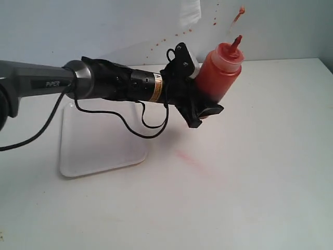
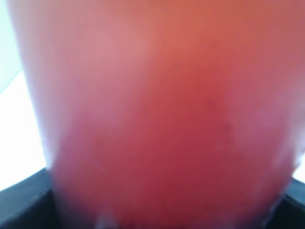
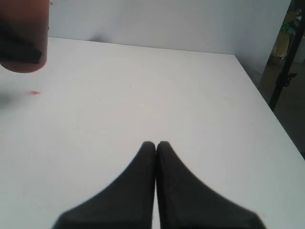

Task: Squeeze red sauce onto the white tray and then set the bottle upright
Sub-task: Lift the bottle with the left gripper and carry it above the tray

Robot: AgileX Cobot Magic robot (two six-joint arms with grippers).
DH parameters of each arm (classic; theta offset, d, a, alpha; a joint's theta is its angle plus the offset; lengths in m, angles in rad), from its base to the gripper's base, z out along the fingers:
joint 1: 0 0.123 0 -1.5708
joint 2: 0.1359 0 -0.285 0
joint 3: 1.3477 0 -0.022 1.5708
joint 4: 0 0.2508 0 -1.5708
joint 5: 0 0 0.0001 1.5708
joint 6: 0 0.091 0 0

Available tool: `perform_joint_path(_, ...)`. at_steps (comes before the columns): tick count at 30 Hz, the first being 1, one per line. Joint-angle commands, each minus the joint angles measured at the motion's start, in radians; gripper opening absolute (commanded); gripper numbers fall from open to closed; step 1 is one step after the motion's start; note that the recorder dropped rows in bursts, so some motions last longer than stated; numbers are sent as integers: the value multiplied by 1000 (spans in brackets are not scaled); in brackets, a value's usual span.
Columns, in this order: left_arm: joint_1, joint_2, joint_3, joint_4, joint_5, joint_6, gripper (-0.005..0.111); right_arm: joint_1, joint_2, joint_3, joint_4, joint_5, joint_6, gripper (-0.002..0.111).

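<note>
Holding the bottle (image 1: pixel 221 73) tilted, nozzle up, in the left gripper (image 1: pixel 199 94) — beside the white tray (image 1: pixel 99 151). On the right gripper (image 3: pixel 156 145), jaws pressed together — nothing held.

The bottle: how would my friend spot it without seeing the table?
Over the big white table, follow the long black arm from the left to its gripper. The bottle is held there, tilted in the air: see-through plastic, dark red inside, pointed red nozzle. Its only neighbour, the white tray, is flat and plain.
</note>
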Motion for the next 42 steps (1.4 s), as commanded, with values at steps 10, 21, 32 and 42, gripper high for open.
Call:
perform_joint_path(10,171,-461,451,154,276,-53,0,-8,-7,4,6,-6,-3,0)
perform_joint_path(21,330,-666,617,212,346,-35,0,-8,-7,4,6,-6,-3,0)
perform_joint_path(32,336,-762,678,236,481,-28,0,-8,-7,4,6,-6,-3,0)
perform_joint_path(42,342,-765,689,236,472,-28,0,-8,-7,4,6,-6,-3,0)
